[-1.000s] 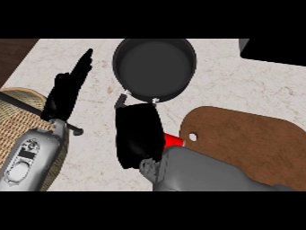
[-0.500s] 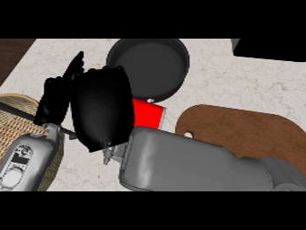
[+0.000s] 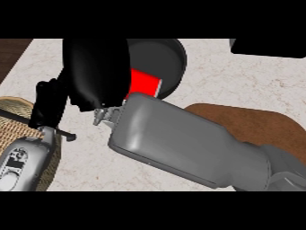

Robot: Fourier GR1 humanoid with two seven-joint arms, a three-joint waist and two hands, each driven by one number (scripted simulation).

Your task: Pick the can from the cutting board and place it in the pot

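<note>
The red can (image 3: 144, 82) shows as a bright patch at the near rim of the dark round pot (image 3: 165, 56), at the top middle of the head view. My right hand (image 3: 95, 74) is curled over the can from the left and hides most of it; the big grey forearm runs down to the lower right. The brown cutting board (image 3: 261, 123) lies at the right, partly under that forearm, with nothing visible on it. My left hand (image 3: 46, 103) rests open at the left, fingers up, partly behind the right hand.
A wicker basket (image 3: 3, 123) sits at the left edge under the left forearm. A black block (image 3: 271, 47) stands at the top right. Dark wood (image 3: 3, 58) borders the marble counter at the top left.
The right hand has risen and moved up and left with the can, from beside the cutting board to the pot's near rim. It now fills much more of the view. The left hand stayed put.
</note>
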